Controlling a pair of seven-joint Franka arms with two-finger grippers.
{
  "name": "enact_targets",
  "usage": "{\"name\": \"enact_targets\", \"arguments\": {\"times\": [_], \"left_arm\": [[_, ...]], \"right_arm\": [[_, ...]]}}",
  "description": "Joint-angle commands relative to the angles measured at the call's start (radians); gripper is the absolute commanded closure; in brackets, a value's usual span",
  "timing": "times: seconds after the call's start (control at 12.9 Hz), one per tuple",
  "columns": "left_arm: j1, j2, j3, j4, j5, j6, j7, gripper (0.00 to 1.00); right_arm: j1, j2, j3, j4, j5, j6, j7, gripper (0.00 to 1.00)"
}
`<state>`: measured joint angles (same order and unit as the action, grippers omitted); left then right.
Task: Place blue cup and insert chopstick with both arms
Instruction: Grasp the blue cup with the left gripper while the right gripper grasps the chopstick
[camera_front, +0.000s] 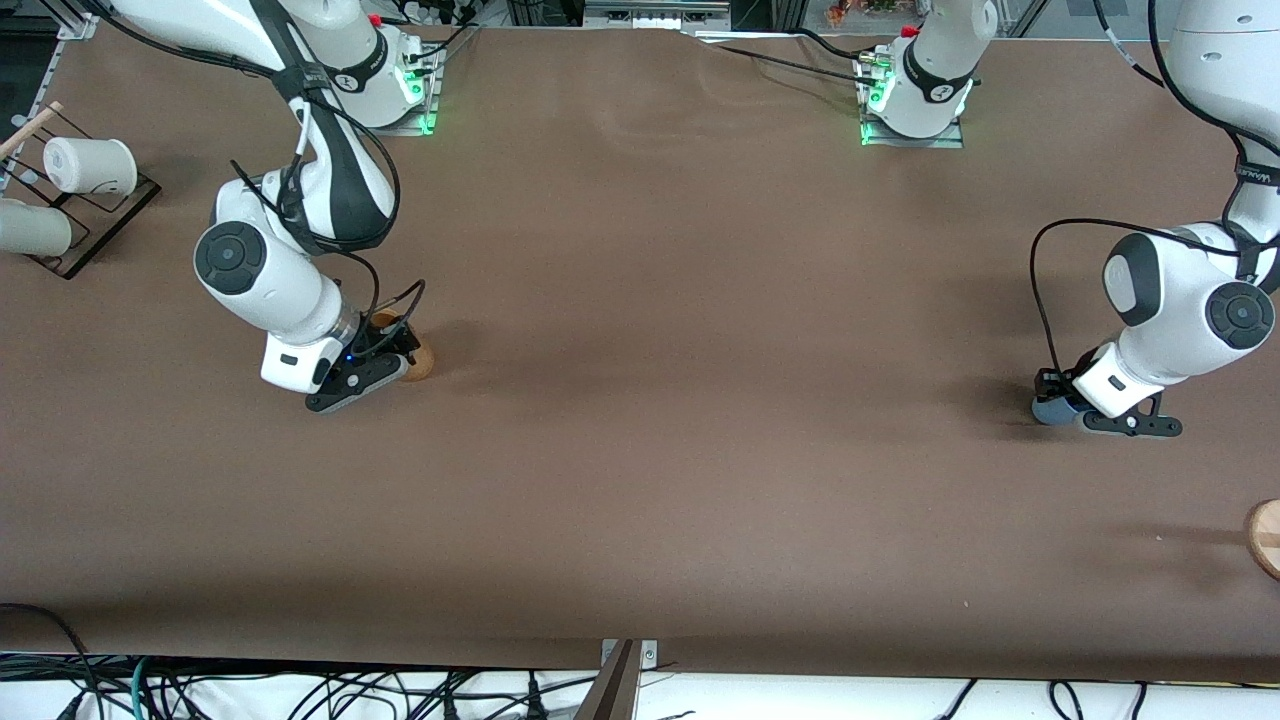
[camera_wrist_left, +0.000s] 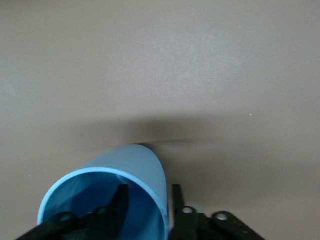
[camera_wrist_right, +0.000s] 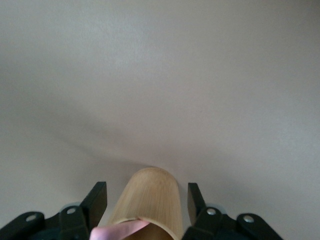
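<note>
Left end effector (camera_front: 1062, 402) is low at the left arm's end of the surface (camera_front: 700, 400), closing on the blue cup's (camera_wrist_left: 125, 185) wall: one finger inside the rim, one outside. Right end effector (camera_wrist_right: 147, 200) is well above the table at the right arm's end, fingers wide and above the tan holder (camera_wrist_right: 150, 202); the pink chopstick (camera_wrist_right: 120, 231) lies across its mouth

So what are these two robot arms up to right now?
Each arm is over the table working on its own item. The left gripper has one finger inside the blue cup and one outside its wall, closing on the rim. At the right arm's end, the right gripper is open above a tan cylindrical holder. A pink chopstick shows at the holder's mouth.
</note>
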<state>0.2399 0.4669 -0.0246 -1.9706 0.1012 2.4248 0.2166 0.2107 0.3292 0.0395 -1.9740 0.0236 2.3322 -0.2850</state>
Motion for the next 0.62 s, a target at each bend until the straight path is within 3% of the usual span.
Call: {"name": "enact_targets", "arguments": {"times": [0.0, 0.15, 0.31, 0.54], "left_arm": [[0.004, -0.007, -0.001, 0.001, -0.023, -0.013, 0.012, 1.00], [-0.001, -0.008, -0.003, 0.018, -0.023, -0.048, 0.010, 1.00], [-0.023, -0.008, -0.006, 0.103, -0.049, -0.180, 0.000, 1.00], [-0.123, -0.014, -0.009, 0.234, -0.151, -0.386, -0.035, 1.00]], "right_arm": [[-0.007, -0.021, 0.008, -0.032, 0.013, 0.016, -0.008, 0.31], [-0.007, -0.024, 0.008, -0.034, 0.013, 0.012, -0.006, 0.47], [-0.007, -0.025, 0.010, -0.034, 0.013, 0.009, 0.000, 0.61], [-0.007, -0.027, 0.022, -0.022, 0.013, 0.007, 0.000, 0.65]]}}
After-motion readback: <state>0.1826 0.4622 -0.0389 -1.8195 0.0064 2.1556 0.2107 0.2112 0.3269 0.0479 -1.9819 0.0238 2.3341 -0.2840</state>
